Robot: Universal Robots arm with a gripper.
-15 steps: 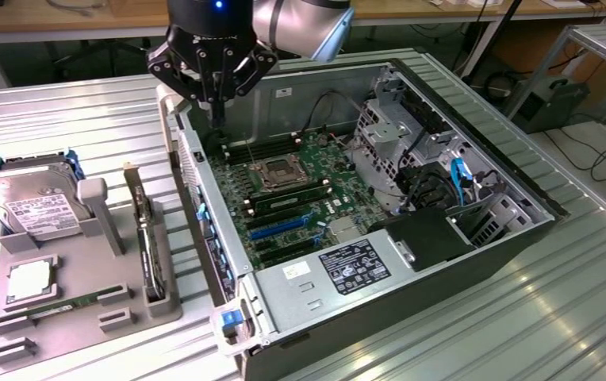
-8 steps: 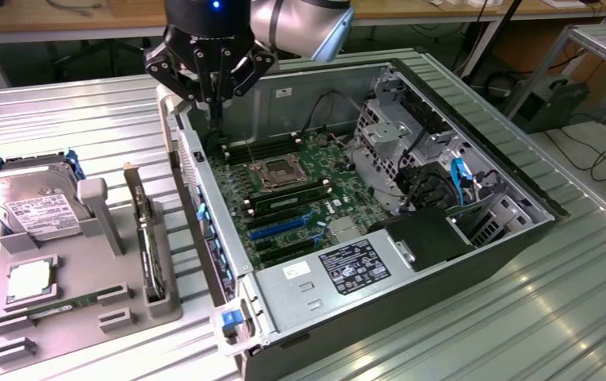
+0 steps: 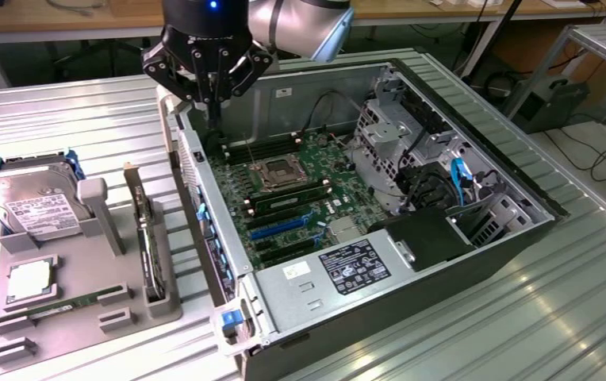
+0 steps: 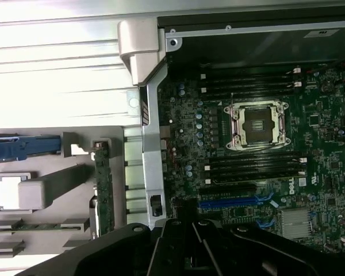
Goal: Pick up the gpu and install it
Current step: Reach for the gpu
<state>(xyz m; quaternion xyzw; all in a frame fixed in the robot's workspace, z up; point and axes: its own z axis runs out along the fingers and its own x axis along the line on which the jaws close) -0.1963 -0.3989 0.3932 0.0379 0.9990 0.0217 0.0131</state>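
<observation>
Saw gripper up over back corner of open PC case, at the exterior view's left end of it, pointing straight down. Found fingers pressed together, closed on nothing, not touching anything. Noted motherboard lying flat inside the case below, w/ empty CPU socket closest under the gripper and blue slots further toward cam.

Located gpu outside the case, well apart from gripper, parked in gray fixture on ribbed metal table, on the exterior view's left of the case. Found it standing on its long edge, board face vertical, thin edge up. Traced long axis running far-to-near in exterior view, approx parallel to the case's side wall just beside it. Spotted pale upright strip at its far end; couldn't confirm as bracket. Caught same gpu edge-on in wrist view, green w/ small parts along it.

Logged hard drive upright in same fixture, further to the exterior view's left, plus CPU chip lying flat and RAM stick standing on its long edge near fixture's front. Marked gpu as not picked up, not installed.
</observation>
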